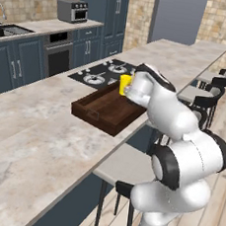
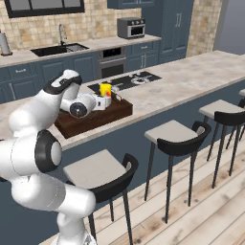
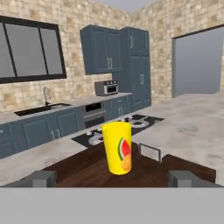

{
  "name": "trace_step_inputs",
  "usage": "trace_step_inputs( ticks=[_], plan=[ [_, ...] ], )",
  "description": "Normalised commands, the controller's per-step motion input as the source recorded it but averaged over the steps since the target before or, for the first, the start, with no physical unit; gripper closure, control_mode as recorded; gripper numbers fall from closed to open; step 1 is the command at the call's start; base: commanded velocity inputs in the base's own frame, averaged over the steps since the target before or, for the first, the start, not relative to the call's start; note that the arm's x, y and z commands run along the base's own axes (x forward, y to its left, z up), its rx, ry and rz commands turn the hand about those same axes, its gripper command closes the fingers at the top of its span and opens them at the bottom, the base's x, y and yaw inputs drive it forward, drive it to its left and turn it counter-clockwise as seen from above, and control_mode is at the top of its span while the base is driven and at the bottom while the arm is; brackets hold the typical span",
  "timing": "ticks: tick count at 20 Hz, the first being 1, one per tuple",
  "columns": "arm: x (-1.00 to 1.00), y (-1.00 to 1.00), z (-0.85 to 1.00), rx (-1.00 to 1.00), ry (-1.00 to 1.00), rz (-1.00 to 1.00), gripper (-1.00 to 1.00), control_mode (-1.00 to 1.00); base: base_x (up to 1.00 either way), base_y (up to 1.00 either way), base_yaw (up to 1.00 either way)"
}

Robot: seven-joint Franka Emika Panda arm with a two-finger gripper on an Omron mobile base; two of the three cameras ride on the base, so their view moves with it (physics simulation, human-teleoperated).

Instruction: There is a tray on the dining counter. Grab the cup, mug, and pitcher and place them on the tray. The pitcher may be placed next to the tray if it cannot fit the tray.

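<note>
The yellow cup (image 3: pixel 117 148) with a fruit picture stands upright on the floor of the dark brown wooden tray (image 3: pixel 78 168), toward its end by the stovetop. The tray (image 1: pixel 101 109) lies on the beige dining counter (image 1: pixel 34 126). My gripper (image 3: pixel 113 178) is open, level with the cup and just short of it, its fingertips (image 3: pixel 41 177) wide to either side and not touching it. From the right base view the cup (image 2: pixel 105 89) rises just beyond the gripper (image 2: pixel 109 100) over the tray (image 2: pixel 91 119). The cup (image 1: pixel 123 84) peeks out beside my white hand. The mug and pitcher are out of view.
A black stovetop (image 1: pixel 102 74) is set into the counter right behind the tray. Stools (image 2: pixel 173 136) line the near side of the counter below its edge. A back counter with a sink (image 2: pixel 57 49) and a toaster oven (image 2: pixel 131 27) runs along the wall.
</note>
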Motion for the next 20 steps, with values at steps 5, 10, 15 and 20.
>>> trace_step_inputs(
  ticks=[5,10,15,20],
  plan=[
    [-0.89,0.0,0.59,0.0,0.39,-0.14,-1.0,-1.0,0.0,0.0,0.0],
    [-0.68,-0.02,0.78,0.0,0.45,-0.07,-1.0,-1.0,0.0,0.0,0.0],
    [-0.33,-0.08,1.0,0.0,0.42,-0.03,-1.0,-1.0,0.0,0.0,0.0],
    [-0.26,-0.12,1.0,0.0,0.42,-0.01,-1.0,-1.0,0.0,0.0,0.0]
  ],
)
